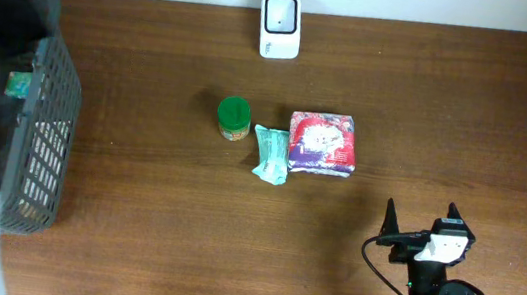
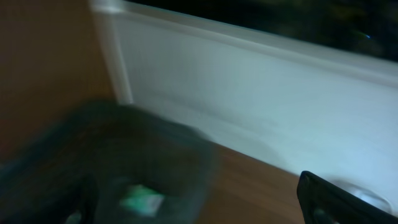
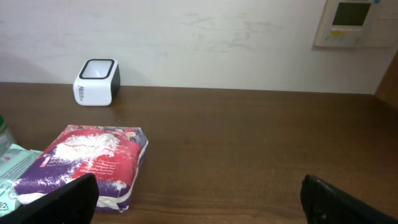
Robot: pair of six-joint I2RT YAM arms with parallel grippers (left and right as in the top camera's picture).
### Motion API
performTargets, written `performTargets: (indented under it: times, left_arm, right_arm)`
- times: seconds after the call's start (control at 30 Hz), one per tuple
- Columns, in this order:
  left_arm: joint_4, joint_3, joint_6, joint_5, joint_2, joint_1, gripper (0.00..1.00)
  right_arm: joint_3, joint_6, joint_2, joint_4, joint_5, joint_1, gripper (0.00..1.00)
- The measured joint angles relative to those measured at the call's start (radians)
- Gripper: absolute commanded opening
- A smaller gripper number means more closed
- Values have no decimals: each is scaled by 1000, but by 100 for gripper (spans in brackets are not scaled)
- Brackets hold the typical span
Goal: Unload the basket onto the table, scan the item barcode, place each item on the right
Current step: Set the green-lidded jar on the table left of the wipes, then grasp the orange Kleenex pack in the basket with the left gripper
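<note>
Both spread: right gripper (image 1: pixel 421 212) near packet (image 1: pixel 321 143), apart, packet ahead-left; left gripper (image 2: pixel 194 183) above basket (image 2: pixel 149 140).

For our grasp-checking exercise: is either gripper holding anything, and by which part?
Nothing is held. The right gripper and the left gripper are open with empty jaws, though the left wrist view is blurred.

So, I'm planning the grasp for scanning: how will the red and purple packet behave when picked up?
The red and purple packet looks like a soft, puffy plastic pack, so it will probably give under a pinch rather than stay stiff. Its glossy film may be slippery. Lying flat on the table, it seems unlikely to roll or tip.
</note>
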Motion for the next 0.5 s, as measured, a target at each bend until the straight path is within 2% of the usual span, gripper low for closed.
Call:
performTargets:
  times: [0.1, 0.17, 0.3, 0.4, 0.5]
  left_arm:
    - [-71, 7, 0, -25, 41, 251, 99]
    - [-144, 5, -16, -27, 185, 358, 99]
    - [-285, 2, -272, -16, 420, 402, 99]
    - [-296, 2, -352, 3, 547, 401, 99]
    - [-295, 1, -511, 7, 672, 403, 99]
  right_arm:
    - [0, -1, 0, 0, 2, 0, 99]
    - [0, 0, 0, 0, 2, 0, 99]
    - [0, 0, 0, 0, 2, 0, 99]
    - [0, 0, 0, 0, 2, 0, 99]
    - [0, 0, 0, 0, 2, 0, 99]
